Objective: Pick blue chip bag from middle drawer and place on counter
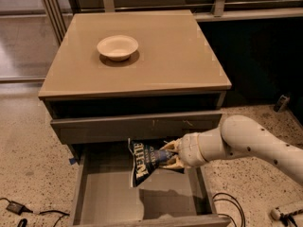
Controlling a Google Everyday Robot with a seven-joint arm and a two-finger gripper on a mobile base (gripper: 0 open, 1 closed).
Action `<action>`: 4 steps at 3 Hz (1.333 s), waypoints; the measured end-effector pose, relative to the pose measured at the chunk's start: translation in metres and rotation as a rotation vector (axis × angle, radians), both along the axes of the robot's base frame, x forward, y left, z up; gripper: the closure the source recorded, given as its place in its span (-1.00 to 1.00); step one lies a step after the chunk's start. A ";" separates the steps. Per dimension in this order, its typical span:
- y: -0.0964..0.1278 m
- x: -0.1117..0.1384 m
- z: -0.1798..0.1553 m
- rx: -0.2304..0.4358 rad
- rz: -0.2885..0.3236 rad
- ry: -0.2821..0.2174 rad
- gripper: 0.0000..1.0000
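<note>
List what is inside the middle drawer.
Only the blue chip bag, held over the middle drawer floor by the gripper, shut on it. Its back lies hidden beneath the drawer front above.

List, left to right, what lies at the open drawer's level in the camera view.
middle drawer, its left wall → blue chip bag, held above the drawer floor → gripper, shut on the bag's right edge → robot arm, reaching in from the right.

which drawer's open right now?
The middle drawer, pulled out under the shut drawer front. The gripper holds the blue chip bag over it, jaws clamped.
</note>
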State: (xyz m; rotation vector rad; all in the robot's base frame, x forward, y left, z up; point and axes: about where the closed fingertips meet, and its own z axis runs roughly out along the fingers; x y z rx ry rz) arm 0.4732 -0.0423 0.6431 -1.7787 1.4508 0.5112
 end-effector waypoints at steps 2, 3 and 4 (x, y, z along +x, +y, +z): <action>0.023 -0.037 0.153 -0.102 0.067 -0.267 1.00; 0.023 -0.037 0.154 -0.102 0.067 -0.267 1.00; 0.034 0.000 0.208 -0.111 0.033 -0.400 1.00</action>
